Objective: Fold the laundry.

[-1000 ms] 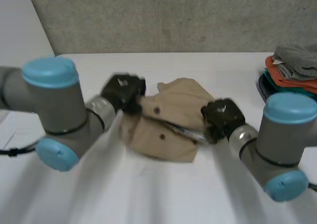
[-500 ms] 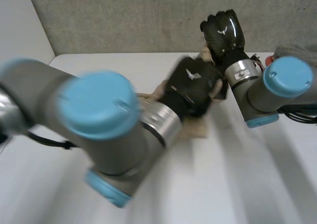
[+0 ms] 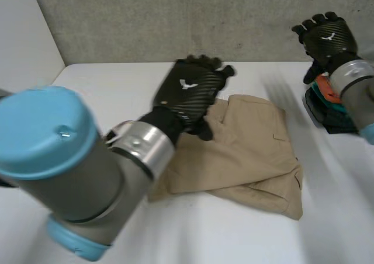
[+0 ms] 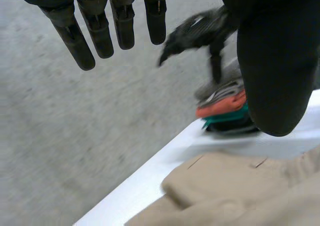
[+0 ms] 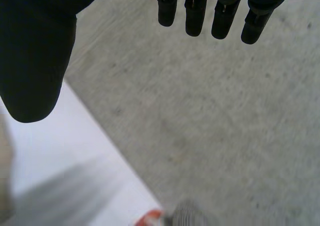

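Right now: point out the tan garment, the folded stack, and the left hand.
tan garment (image 3: 251,141), head view, its flat middle.
folded stack (image 4: 222,105), left wrist view, the orange layer.
left hand (image 3: 187,91), head view, back of the hand.

Lab-like: concrete wall (image 3: 146,18), white table (image 3: 105,80).

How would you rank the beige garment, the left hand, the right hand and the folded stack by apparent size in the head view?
1. The beige garment, largest.
2. The left hand, though nearer the camera.
3. The right hand and the folded stack look alike; the right arm hides part of it.
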You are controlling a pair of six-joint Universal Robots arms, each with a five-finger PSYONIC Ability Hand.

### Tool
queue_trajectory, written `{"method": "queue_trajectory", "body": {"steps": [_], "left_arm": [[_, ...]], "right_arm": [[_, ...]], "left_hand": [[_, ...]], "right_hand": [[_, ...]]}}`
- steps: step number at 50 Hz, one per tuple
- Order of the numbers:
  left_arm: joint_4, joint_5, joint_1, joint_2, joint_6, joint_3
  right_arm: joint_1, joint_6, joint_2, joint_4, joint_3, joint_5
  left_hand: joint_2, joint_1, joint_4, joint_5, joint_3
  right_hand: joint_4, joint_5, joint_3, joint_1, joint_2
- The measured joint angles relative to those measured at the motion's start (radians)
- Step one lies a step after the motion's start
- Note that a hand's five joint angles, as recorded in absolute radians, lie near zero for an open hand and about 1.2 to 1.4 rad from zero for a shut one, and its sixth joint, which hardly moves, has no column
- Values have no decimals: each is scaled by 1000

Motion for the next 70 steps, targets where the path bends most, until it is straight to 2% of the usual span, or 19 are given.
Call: {"method": "queue_trajectory", "body": {"steps": [6, 11, 15, 16, 20, 24, 30, 38, 40, 44, 45, 46, 48, 51, 53, 58, 63, 65, 70], "left_arm": [[-25, -3, 82, 57, -2, -128], [-49, -7, 128, 56, -3, -226], [-57, -7, 139, 35, -2, -273], [-59, -6, 139, 19, -1, -284], [-59, -1, 136, -35, 1, -293], [-52, 1, 132, -102, 5, -282], [-25, -2, 131, -202, 25, -229], [44, -9, 137, -312, 74, -133], [56, -11, 138, -334, 95, -111], [66, -19, 140, -351, 119, -85], [68, -22, 141, -352, 123, -80], [70, -27, 142, -353, 127, -74], [72, -35, 144, -353, 131, -66], [69, -54, 147, -345, 133, -52], [66, -64, 149, -335, 133, -46], [36, -87, 170, -221, 129, -43], [-35, -93, 209, -43, 125, -40], [-80, -92, 231, 49, 124, -31], [-183, -88, 280, 196, 124, -8]], "right_arm": [[-18, 3, -114, 253, 57, 11], [-20, 8, -216, 474, 163, 15], [-21, 5, -276, 593, 261, 6], [-21, 1, -301, 626, 308, 0], [-21, -15, -351, 661, 427, -21], [-22, -35, -378, 646, 535, -43], [-20, -43, -385, 526, 680, -65], [-4, 33, -352, 218, 814, -53], [5, 64, -323, 137, 828, -37], [27, 89, -281, 54, 833, -3], [35, 92, -272, 38, 831, 6], [45, 95, -261, 18, 829, 19], [59, 97, -246, -10, 824, 37], [82, 96, -223, -58, 808, 65], [90, 94, -218, -79, 793, 79], [95, 82, -292, -86, 714, 106], [91, 52, -421, 30, 589, 101], [86, 26, -478, 163, 485, 81], [70, -23, -515, 431, 295, 6]], "left_hand": [[21, 21, 29, 34, 24], [160, 167, 177, 183, 169], [230, 240, 250, 255, 237], [245, 252, 267, 271, 254], [252, 254, 275, 277, 259], [250, 251, 271, 273, 257], [250, 251, 267, 266, 257], [257, 257, 271, 274, 262], [421, 446, 439, 438, 427], [763, 773, 782, 776, 765], [783, 782, 792, 786, 776], [873, 842, 890, 879, 875], [900, 842, 922, 892, 901], [904, 842, 925, 893, 905], [904, 842, 925, 892, 905], [905, 842, 925, 892, 905], [906, 842, 925, 893, 906], [906, 842, 925, 892, 906], [908, 842, 928, 893, 906]], "right_hand": [[0, 0, 0, 0, 0], [23, 18, 22, 16, 15], [107, 99, 110, 90, 100], [184, 176, 181, 170, 175], [337, 327, 336, 325, 331], [341, 323, 339, 327, 338], [288, 258, 289, 282, 286], [159, 123, 172, 165, 198], [159, 126, 172, 165, 198], [203, 189, 193, 188, 201], [226, 217, 214, 210, 209], [277, 267, 269, 264, 248], [372, 356, 387, 374, 367], [860, 831, 839, 829, 860], [958, 918, 925, 894, 953], [988, 921, 953, 894, 961], [988, 938, 961, 894, 961], [988, 941, 960, 895, 961], [992, 948, 968, 895, 961]]}}
